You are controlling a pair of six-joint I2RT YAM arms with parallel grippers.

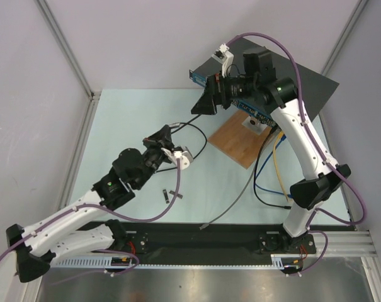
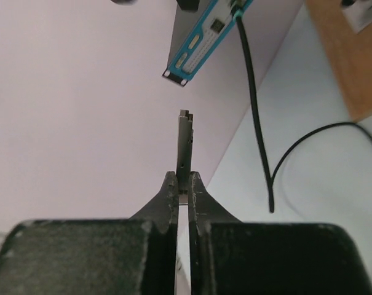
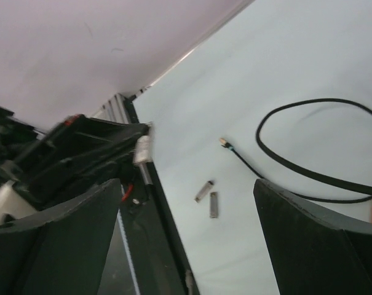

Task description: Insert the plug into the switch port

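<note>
The switch (image 1: 303, 82) is a flat black box at the back right; its narrow blue front face (image 2: 201, 43) with a row of sockets shows at the top of the left wrist view. My left gripper (image 2: 184, 181) is shut on a thin grey metal plug (image 2: 184, 141) that points up toward that face, still a gap short of it. In the top view the left gripper (image 1: 167, 132) hovers mid-table, left of the switch. My right gripper (image 1: 206, 104) hangs by the blue face, and in its own view the right gripper (image 3: 186, 184) is open and holds nothing.
A black cable (image 2: 253, 110) is plugged into the switch and loops over the table. A brown wooden board (image 1: 240, 139) lies in front of the switch. Two loose metal modules (image 3: 209, 198) and a cable end (image 3: 224, 142) lie on the table. Blue and yellow cables (image 1: 275, 163) trail at right.
</note>
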